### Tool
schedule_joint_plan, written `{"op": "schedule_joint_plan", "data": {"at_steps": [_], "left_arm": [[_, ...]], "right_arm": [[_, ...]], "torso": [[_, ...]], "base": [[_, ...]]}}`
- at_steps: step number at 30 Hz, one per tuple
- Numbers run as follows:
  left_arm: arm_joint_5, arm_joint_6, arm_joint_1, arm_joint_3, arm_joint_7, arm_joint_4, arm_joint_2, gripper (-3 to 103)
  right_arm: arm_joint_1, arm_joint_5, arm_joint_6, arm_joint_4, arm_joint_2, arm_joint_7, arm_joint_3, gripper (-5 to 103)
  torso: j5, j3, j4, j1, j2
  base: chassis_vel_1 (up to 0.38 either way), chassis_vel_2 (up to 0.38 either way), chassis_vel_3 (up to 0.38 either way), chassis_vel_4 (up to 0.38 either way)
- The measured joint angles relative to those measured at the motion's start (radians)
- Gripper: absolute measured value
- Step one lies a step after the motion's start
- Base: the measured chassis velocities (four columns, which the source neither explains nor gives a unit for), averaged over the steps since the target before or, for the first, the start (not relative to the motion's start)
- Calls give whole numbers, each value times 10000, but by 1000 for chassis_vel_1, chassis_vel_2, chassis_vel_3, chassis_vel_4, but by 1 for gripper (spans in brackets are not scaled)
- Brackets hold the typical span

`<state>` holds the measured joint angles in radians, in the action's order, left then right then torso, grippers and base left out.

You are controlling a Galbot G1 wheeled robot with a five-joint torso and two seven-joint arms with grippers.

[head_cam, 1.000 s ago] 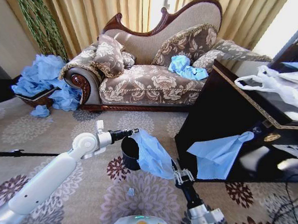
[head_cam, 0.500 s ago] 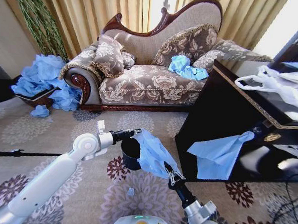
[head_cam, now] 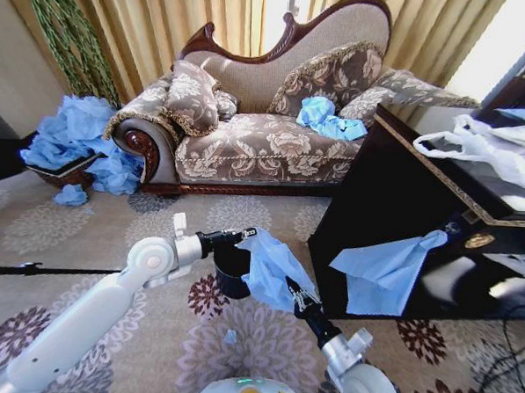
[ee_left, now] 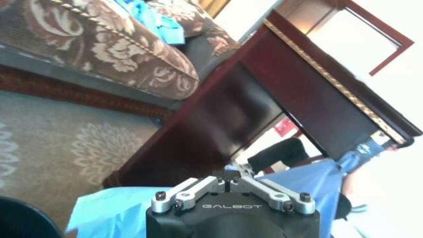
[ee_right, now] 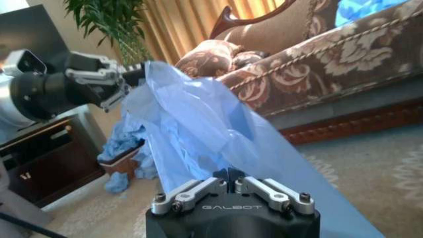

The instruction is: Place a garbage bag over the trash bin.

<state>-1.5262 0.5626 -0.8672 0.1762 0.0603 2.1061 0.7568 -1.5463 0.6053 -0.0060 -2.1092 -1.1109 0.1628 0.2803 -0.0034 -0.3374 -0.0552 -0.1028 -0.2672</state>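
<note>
Patterned carpet lies before the sofa [head_cam: 266,135], where my left gripper [head_cam: 245,233] and right gripper [head_cam: 293,294] both pinch the garbage bag [head_cam: 272,269]. Its plastic hides only the right side of the trash bin [head_cam: 229,271].

Bag [head_cam: 272,267]: thin light-blue plastic, crinkled, stretched as slanted sheet, frame centre, draped over bin's right side, upper corner above rim, lower corner toward bottom centre. Bin [head_cam: 230,272]: small black cylinder, upright on carpet, mouth partly open, left of bag.

One garbage bag [head_cam: 272,266], one trash bin [head_cam: 230,274], two hands: left hand [head_cam: 243,233], right hand [head_cam: 292,295].
</note>
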Motion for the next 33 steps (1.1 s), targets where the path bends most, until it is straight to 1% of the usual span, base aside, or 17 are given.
{"op": "schedule_joint_plan", "data": {"at_steps": [5, 10, 16, 28, 33], "left_arm": [[0, -19, -149, 5, 26, 463, -186, 0], [-15, -83, -234, 93, 25, 719, -294, 0], [-381, -121, -72, 166, -18, 1217, -553, 0], [-441, -115, -243, 85, -10, 1489, -758, 0], [-474, -110, -69, -122, 2, 1531, -753, 0]], "right_arm": [[640, 84, -78, 347, 215, -197, -598, 0], [972, 72, -80, 654, 279, -218, -744, 0], [1771, 93, -77, 1076, 295, -389, -1000, 0], [3198, 502, -180, 1119, 655, -592, -1286, 0], [3600, 556, -271, 1087, 543, -689, -1885, 0]], "torso": [[0, 0, -1, 0, 0], [-1, 0, 0, 0, 0], [0, 0, -1, 0, 0], [-1, -1, 1, 0, 0], [-1, 0, 0, 0, 0]], "base": [[0, 0, 0, 0], [0, 0, 0, 0], [0, 0, 0, 0], [0, 0, 0, 0], [0, 0, 0, 0]]}}
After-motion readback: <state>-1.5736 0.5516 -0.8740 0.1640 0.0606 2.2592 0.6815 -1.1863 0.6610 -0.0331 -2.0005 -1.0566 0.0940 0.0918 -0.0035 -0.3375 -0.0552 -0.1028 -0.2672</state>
